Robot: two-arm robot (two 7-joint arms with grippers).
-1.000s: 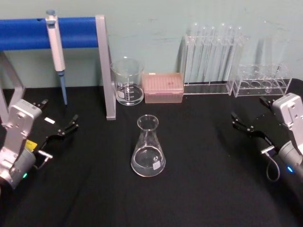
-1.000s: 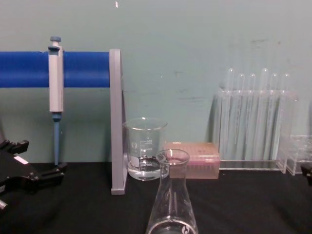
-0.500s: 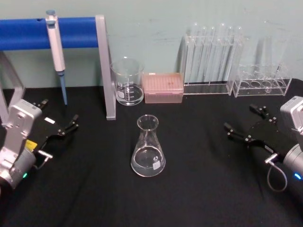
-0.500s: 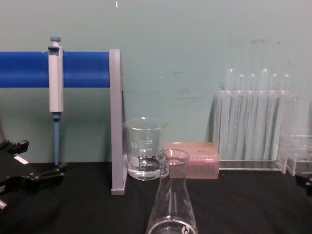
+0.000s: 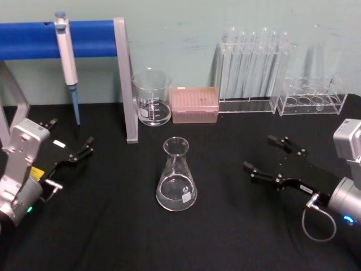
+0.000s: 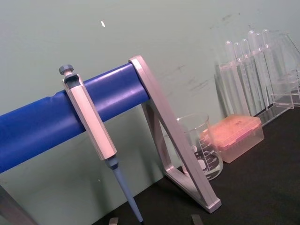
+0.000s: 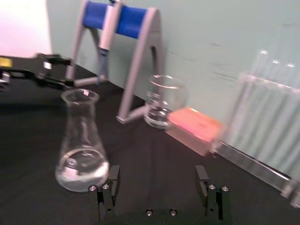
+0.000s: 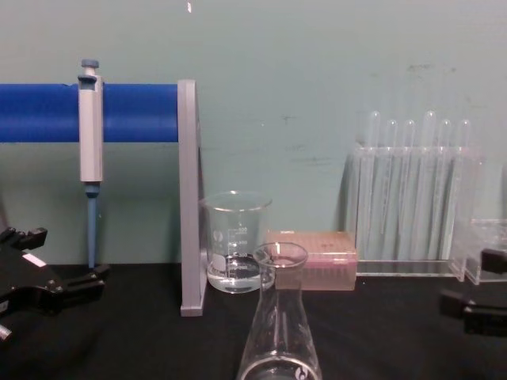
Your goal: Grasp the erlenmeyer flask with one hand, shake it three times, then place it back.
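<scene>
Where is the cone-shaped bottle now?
In the head view the erlenmeyer flask stands mid-table, in front of the beaker, with the right gripper off to its right.

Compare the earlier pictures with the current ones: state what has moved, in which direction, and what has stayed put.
The right tool has moved toward the robot's left, closing in on the erlenmeyer flask with its fingers open; it is not touching or gripping it. The flask, the left tool parked at the left, and the beaker stayed where they were.
</scene>
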